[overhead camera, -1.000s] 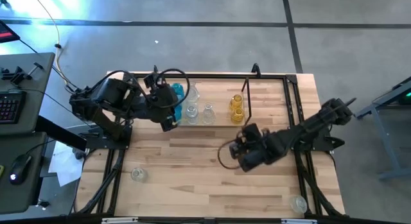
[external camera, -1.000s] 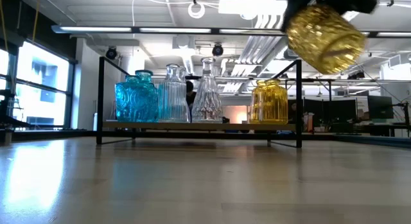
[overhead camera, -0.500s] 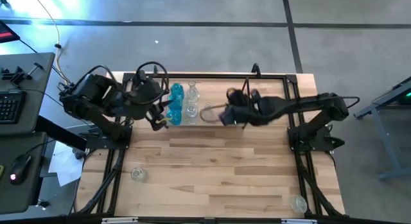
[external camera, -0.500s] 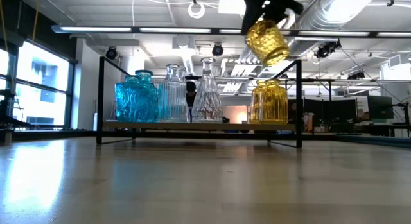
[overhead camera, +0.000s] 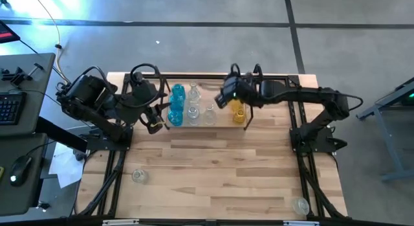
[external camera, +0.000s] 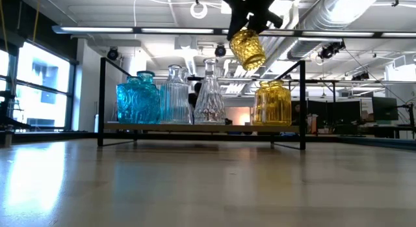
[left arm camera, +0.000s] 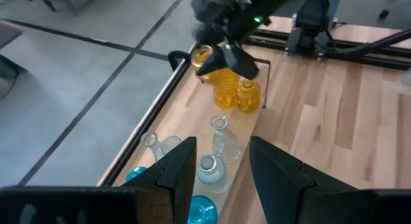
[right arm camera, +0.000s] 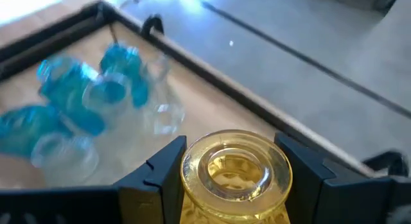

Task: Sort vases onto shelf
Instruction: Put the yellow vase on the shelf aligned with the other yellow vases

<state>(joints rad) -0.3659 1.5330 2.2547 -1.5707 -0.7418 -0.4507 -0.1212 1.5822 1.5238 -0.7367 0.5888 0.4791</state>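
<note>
My right gripper point(overhead camera: 228, 96) is shut on a yellow vase point(external camera: 248, 48) and holds it high above the shelf point(external camera: 195, 127), a low black-rod rack along the table's far edge. On the shelf's floor stand blue vases point(external camera: 138, 97), clear vases point(external camera: 209, 90) and yellow vases point(external camera: 272, 103). My left gripper point(overhead camera: 155, 119) hovers open just left of the shelf with nothing between its fingers point(left arm camera: 181, 172). My right gripper pinches the yellow vase between its two fingers point(right arm camera: 160, 176), which lie on opposite sides just below the rim point(right arm camera: 236, 161). The vase's mouth faces back toward the wrist. It hangs tilted below the fingers, clear of the shelf and the vases on it.
Two clear vases stand loose on the table, one near the front left point(overhead camera: 138, 176) and one at the front right corner point(overhead camera: 299, 204). A larger black frame point(overhead camera: 294, 96) edges the table. Bare wood lies between the shelf and the near edge.
My right gripper has carried the yellow vase from the middle of the table up and toward the far edge, then leftward over the shelf, rolling its wrist so that the vase tips. My left gripper has drawn back a little from the blue vases toward the table's left.
</note>
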